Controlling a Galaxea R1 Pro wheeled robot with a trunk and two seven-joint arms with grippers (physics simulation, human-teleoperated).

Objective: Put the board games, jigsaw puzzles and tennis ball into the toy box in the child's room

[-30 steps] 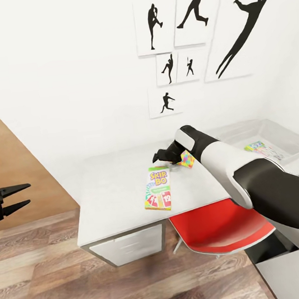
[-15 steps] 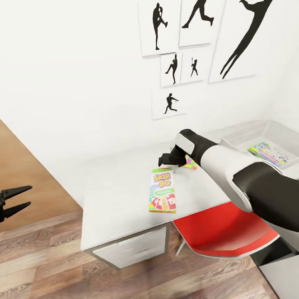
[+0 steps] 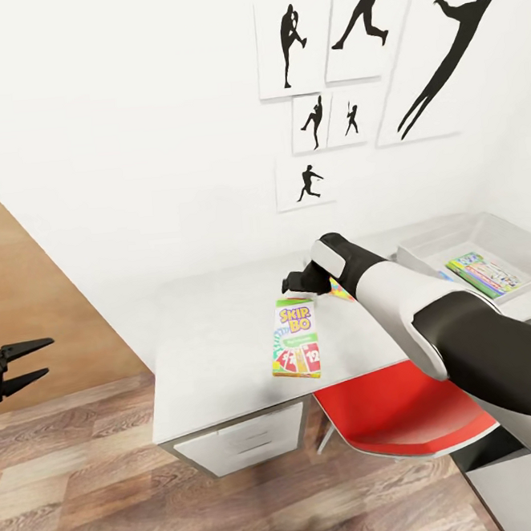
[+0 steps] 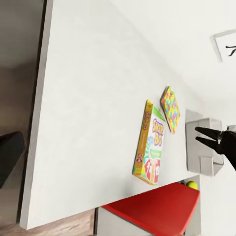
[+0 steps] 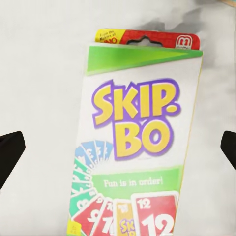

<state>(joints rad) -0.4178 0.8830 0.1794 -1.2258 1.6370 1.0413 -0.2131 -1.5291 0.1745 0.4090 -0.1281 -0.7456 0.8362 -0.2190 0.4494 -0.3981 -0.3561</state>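
- Here the black right gripper [image 3: 287,282] hangs just above the far end of the red, orange and green "SKIP-BO" card box [image 3: 295,338], fingers spread wide either side of it (right wrist view).
- The box lies flat on the long pale grey-white table [image 3: 215,334].
- A jigsaw-patterned flat [image 4: 171,108] lies just beside it.
- The shallow light grey toy box [image 3: 517,237] sits well off along the table and holds a green-edged colourful game box [image 3: 482,272].
- The left gripper [image 3: 20,364] hovers open over the wood floor.
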